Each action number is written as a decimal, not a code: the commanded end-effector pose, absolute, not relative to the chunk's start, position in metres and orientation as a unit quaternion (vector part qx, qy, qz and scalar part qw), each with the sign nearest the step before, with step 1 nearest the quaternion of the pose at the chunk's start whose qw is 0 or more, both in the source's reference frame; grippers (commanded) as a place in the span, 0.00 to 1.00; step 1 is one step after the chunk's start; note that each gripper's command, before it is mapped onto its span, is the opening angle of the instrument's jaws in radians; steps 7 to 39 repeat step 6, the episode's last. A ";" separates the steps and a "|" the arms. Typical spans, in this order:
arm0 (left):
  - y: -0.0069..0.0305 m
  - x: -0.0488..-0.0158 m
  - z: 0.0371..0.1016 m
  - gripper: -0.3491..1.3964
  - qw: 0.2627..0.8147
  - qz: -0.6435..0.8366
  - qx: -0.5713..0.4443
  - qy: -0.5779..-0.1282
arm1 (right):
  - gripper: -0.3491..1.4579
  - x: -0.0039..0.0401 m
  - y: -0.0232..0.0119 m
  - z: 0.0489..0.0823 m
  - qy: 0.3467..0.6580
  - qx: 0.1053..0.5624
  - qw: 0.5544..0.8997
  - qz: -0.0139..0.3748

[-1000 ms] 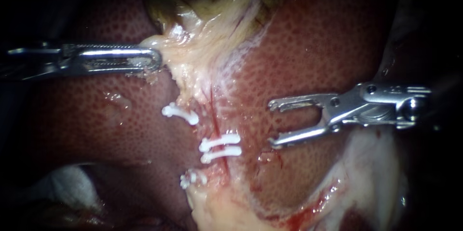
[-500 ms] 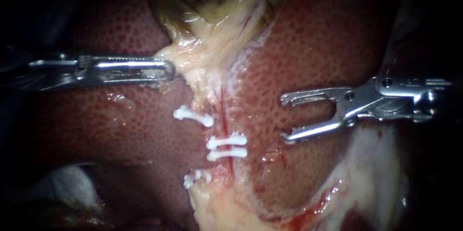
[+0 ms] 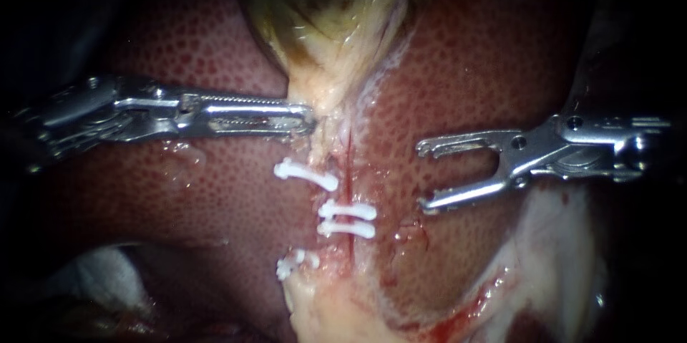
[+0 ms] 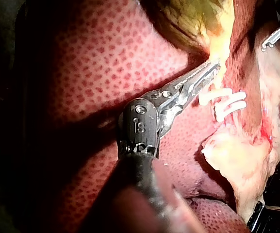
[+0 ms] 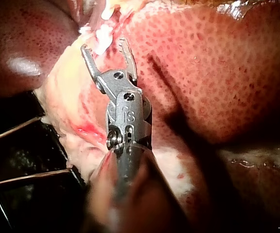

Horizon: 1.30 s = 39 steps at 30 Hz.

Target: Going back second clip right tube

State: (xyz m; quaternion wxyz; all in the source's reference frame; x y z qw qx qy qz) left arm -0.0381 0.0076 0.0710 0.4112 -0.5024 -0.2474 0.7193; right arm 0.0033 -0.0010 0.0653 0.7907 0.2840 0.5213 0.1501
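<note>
**Right jaws empty beside the clipped tube**

My right instrument [image 3: 422, 178] hangs over the liver [image 3: 472, 78] with its jaws spread wide and holding nothing. It is near the right tube [image 3: 348, 164] but apart from it. A pair of white clips [image 3: 348, 210] lies across that tube, one just below the other. My left instrument [image 3: 308, 117] has its jaws clenched on the pale tissue [image 3: 325, 103] under the gallbladder [image 3: 322, 13]. Another clip [image 3: 306, 173] sits just left of the pair.
</note>
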 end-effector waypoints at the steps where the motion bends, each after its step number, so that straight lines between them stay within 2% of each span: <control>1: 0.0076 -0.0380 0.0710 0.00 0.411 0.719 -0.503 -0.248 | 0.47 0.0033 -0.0010 0.0653 0.521 0.284 0.791 0.150; 39: 0.0076 -0.0380 0.0709 0.00 0.411 0.719 -0.503 -0.248 | 0.47 0.0033 -0.0010 0.0653 0.521 0.284 0.791 0.150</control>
